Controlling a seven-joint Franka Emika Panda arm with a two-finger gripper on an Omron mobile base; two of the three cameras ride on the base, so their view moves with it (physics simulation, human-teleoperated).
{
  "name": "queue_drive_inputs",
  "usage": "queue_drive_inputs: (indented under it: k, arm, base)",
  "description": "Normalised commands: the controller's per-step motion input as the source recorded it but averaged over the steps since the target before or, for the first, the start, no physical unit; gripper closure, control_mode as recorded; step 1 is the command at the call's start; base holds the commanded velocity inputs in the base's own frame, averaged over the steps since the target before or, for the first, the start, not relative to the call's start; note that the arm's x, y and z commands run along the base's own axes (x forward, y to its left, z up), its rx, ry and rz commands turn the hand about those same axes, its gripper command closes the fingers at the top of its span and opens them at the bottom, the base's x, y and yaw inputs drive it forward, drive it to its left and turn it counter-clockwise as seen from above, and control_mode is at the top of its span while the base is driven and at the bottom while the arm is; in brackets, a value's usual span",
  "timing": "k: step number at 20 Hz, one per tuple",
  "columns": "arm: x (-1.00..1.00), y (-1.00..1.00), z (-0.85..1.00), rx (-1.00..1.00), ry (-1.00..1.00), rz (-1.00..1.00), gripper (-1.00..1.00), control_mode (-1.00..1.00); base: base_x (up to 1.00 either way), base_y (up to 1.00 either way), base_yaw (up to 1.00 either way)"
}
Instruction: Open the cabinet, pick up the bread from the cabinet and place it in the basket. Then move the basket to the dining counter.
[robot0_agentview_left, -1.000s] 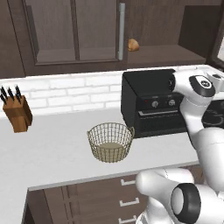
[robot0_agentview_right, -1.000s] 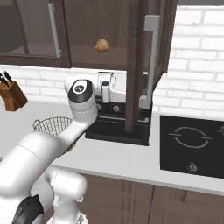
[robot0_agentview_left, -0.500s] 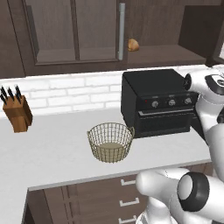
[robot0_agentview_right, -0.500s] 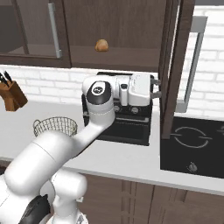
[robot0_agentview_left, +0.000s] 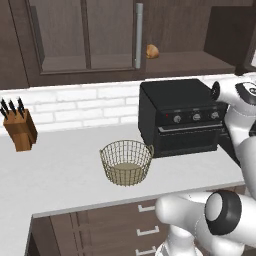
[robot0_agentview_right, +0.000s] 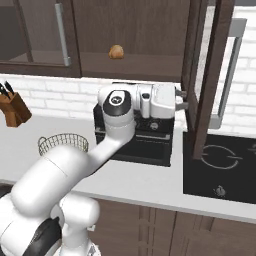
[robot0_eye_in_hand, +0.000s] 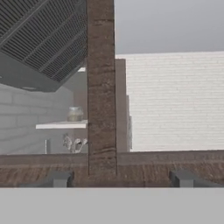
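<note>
On the far left of the grey table (robot0_agentview_left: 60, 170) stands a wooden knife block (robot0_agentview_left: 20, 131) against the white brick wall. Further right, the basket (robot0_agentview_left: 126, 162) sits upright on the table with nothing in it, just left of a black toaster oven (robot0_agentview_left: 180, 116). Above, the cabinet (robot0_agentview_left: 85, 40) has its left glass doors closed, while to the right of their silver handle the bread (robot0_agentview_left: 152, 51) rests alone on the bare open shelf. In the right base view the arm reaches across the front of the oven, and the jaws (robot0_agentview_right: 181, 99) point sideways at the inner edge of the swung-out cabinet door (robot0_agentview_right: 207, 75), which stands edge-on above the black hob (robot0_agentview_right: 220, 165). In the hand view the two tips sit wide apart against the door's brown wooden frame, gripping nothing; whether they touch the wood cannot be told.
</note>
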Motion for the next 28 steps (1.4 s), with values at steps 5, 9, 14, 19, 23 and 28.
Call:
queue_drive_inputs:
  k: [5,9,14,19,23,28]
  arm:
    - [0.04,-0.12,0.0,0.0,0.01,0.02,-1.0,-1.0]
    - [0.0,0.61,0.01,0.0,0.05,0.14,-1.0,-1.0]
    - [0.0,0.61,0.17,0.03,0.02,0.21,-1.0,-1.0]
    - [0.06,0.53,0.38,0.12,0.09,0.31,-1.0,-1.0]
    - [0.19,0.39,0.46,0.18,0.12,0.36,-1.0,-1.0]
    - [0.21,0.19,0.47,0.22,0.12,0.38,-1.0,-1.0]
  base:
    - [0.0,0.0,0.0]
    - [0.0,0.0,0.0]
    - [0.0,0.0,0.0]
    - [0.0,0.0,0.0]
    - [0.0,0.0,0.0]
    - [0.0,0.0,0.0]
